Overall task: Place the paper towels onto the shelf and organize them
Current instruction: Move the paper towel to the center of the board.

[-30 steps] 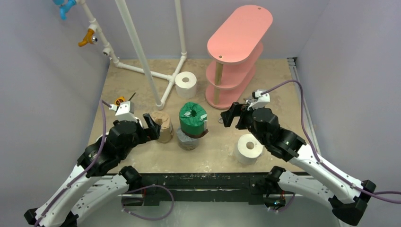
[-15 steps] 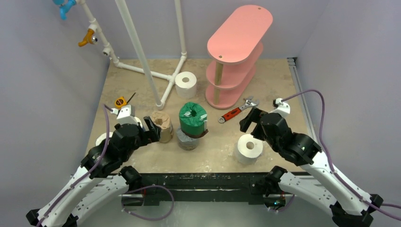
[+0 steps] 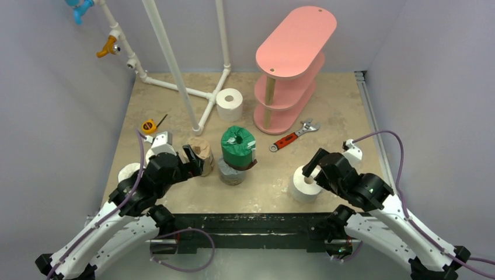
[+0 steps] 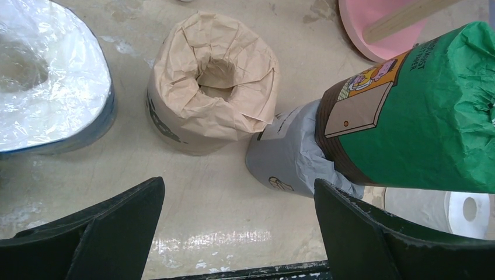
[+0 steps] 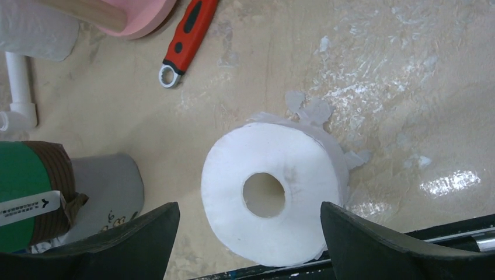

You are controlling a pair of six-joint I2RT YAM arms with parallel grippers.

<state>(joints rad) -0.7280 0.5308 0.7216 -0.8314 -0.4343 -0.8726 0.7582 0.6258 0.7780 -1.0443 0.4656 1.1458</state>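
The pink shelf [image 3: 292,70] stands at the back right with bare boards. My right gripper [image 3: 315,166] hangs open over a white roll [image 3: 304,185] standing on end near the front edge. In the right wrist view its fingers flank that roll [image 5: 271,195] with a gap only on the left. My left gripper [image 3: 192,160] is open just in front of the tan roll [image 4: 211,81], with nothing between its fingers. A green-wrapped roll [image 3: 238,146] sits on a grey roll [image 3: 230,173] at the centre. Another white roll [image 3: 229,104] stands at the back. A plastic-wrapped roll [image 4: 46,76] is at the left.
A red-handled wrench [image 3: 289,137] lies between the shelf and the right arm. A yellow tape measure [image 3: 149,125] lies at the left. The white pipe frame [image 3: 175,64] rises at the back left. Walls close in on both sides, and a black rail runs along the near edge.
My right arm has swung back from beside the shelf and wrench to above the front white roll. My left arm has come down slightly.
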